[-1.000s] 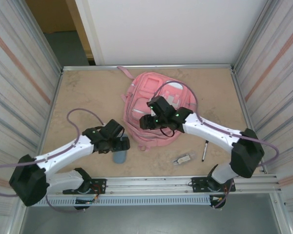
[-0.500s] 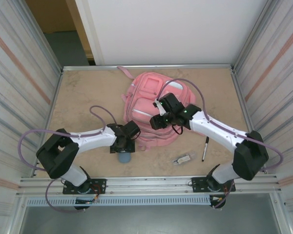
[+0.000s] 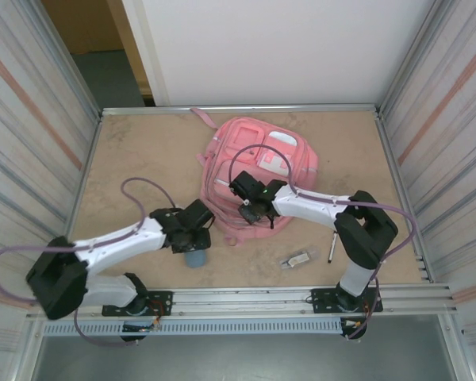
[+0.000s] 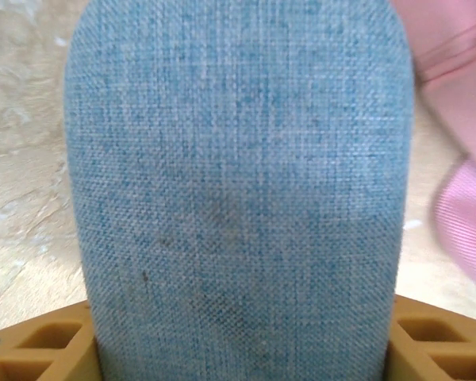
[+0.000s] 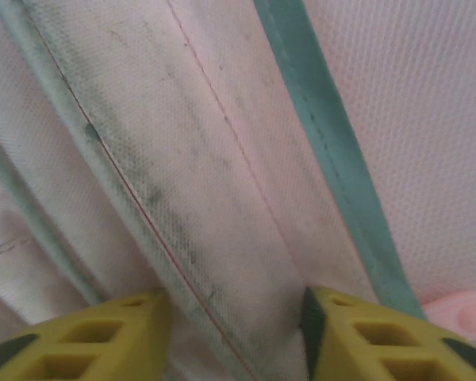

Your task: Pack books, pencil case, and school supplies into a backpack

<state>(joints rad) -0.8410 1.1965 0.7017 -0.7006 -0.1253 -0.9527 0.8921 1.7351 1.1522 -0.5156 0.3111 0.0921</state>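
The pink backpack point(image 3: 258, 163) lies flat mid-table. My right gripper point(image 3: 250, 209) is at its near-left edge; in the right wrist view the gripper point(image 5: 236, 317) is closing on a fold of pale pink backpack fabric point(image 5: 222, 198) that fills the gap between the yellow fingers point(image 5: 103, 341). The blue-grey pencil case point(image 3: 194, 259) lies on the table left of the backpack. My left gripper point(image 3: 195, 240) is over it, and in the left wrist view the gripper point(image 4: 238, 353) is shut on the pencil case point(image 4: 238, 175), which spans from finger to finger point(image 4: 40, 345). The books are out of view.
A black pen point(image 3: 332, 244) and a small clear-and-grey item point(image 3: 298, 259) lie on the table right of the backpack, near the front. Metal rails edge the table point(image 3: 135, 159), with corrugated walls on both sides. A pink strap point(image 4: 464, 222) lies beside the pencil case.
The left jaws have narrowed onto the pencil case. The right gripper slid toward the backpack's near-left edge and came down to its fabric.
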